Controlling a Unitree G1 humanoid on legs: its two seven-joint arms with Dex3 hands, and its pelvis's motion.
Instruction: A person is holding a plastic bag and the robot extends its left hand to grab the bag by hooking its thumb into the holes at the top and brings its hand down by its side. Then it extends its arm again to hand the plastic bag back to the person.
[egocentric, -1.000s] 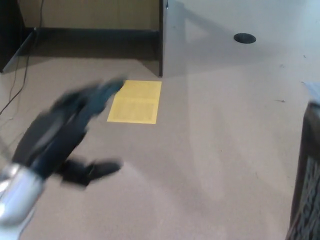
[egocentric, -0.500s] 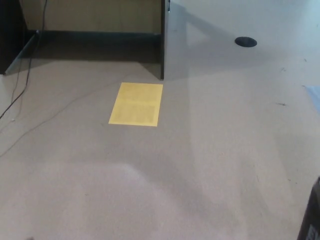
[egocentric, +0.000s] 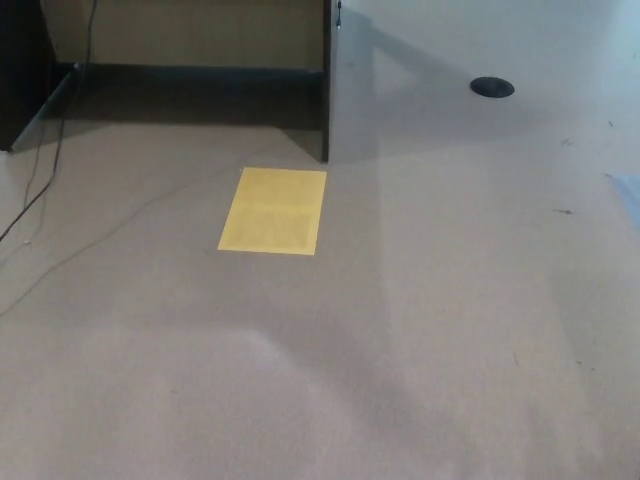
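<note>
- So, honest status from my head cam: no plastic bag anywhere in view, and no person holding one either. I can't say where the bag is, just that it's outside this frame.
- Neither robot hand shows up, left or right, so I can't tell whether either one has its fingers spread, curled or hooked on anything.
- What I do see is carpeted floor (egocentric: 420, 340), a yellow sheet of paper (egocentric: 273, 210) lying flat on it, a thin cable (egocentric: 60, 262) trailing across the left side, and a small dark round disc (egocentric: 491, 87) on the floor up top right.
- There's a grey partition panel (egocentric: 350, 70) standing upright just behind the paper, with a dark baseboard (egocentric: 190, 75) along the wall.
- My guess on handling, going only by the task: a plastic bag should be light, floppy and a bit slick, so pinching the film would probably slip or crumple it.
- The place to take it is the handle holes at the top, thumb hooked through so the bag hangs off the thumb.
- Thin handles can stretch or tear, so I'd go easy on any swinging.
</note>
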